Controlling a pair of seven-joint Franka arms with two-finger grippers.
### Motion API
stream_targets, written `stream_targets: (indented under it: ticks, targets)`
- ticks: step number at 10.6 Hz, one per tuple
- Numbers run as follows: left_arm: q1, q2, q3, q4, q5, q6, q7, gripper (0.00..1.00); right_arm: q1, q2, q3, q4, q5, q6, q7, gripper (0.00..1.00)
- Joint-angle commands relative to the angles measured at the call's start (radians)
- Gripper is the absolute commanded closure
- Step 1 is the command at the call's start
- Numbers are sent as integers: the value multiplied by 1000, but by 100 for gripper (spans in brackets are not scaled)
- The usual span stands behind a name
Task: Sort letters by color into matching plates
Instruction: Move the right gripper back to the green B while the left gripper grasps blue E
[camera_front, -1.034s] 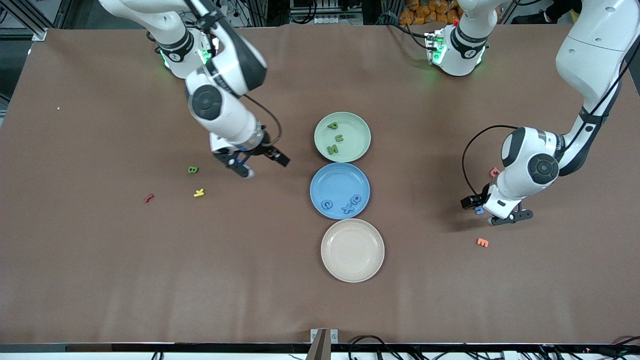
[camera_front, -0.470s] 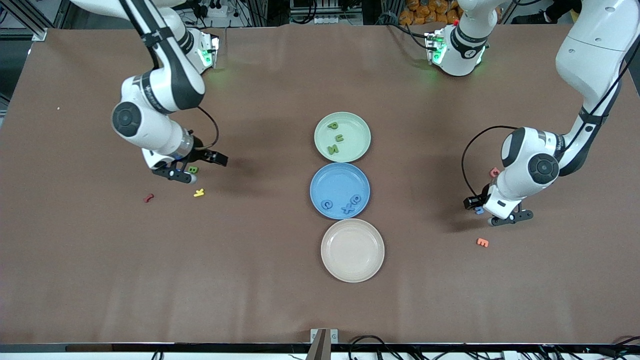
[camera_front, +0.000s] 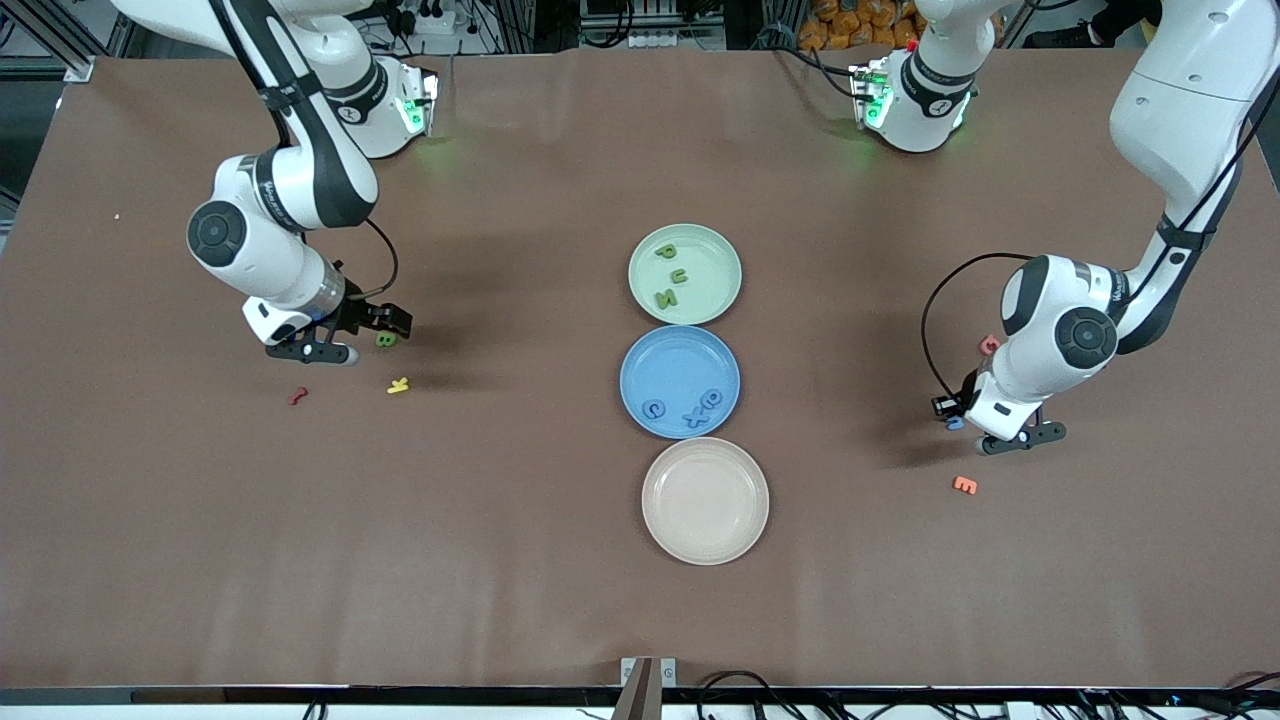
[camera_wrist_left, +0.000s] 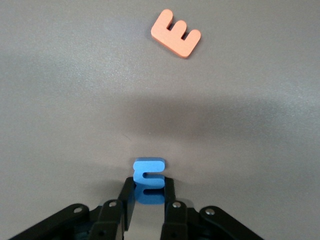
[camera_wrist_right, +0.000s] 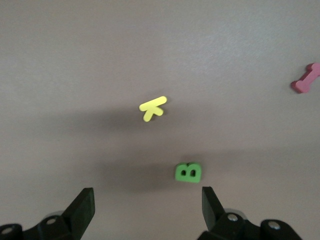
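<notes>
Left claw (camera_wrist_left: 144, 200) clamped on blue E (camera_wrist_left: 148, 176) at surface (camera_front: 560, 600), near orange E (camera_wrist_left: 176, 33). Right claw (camera_wrist_right: 145, 207) spread wide above green B (camera_wrist_right: 188, 172), beside yellow letter (camera_wrist_right: 152, 108).

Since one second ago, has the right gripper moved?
Yes. The right gripper has swung away from the green plate toward the right arm's end of the table. It now hangs open by the green letter B.
</notes>
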Motion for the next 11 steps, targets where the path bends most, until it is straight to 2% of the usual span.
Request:
stream_targets:
  ticks: [1, 4, 7, 9, 11]
  targets:
    - [-9, 1, 0, 30, -17, 10, -7, 100, -26, -15, -20, -74, -21, 104, -94, 5]
    - [-8, -31, -48, 41, -18, 4, -19, 100, -10, 63, -46, -79, -21, 199, -113, 11]
    - [-20, -37, -144, 85, -20, -51, -108, 100, -9, 88, -57, -86, -21, 213, -101, 16]
    - [-99, -35, -174, 168, -22, -168, -217, 100, -7, 102, -67, -88, -20, 212, -98, 19]
    - [-203, -17, -177, 231, -25, -196, -349, 100, -1, 115, -69, -88, -18, 218, -86, 23]
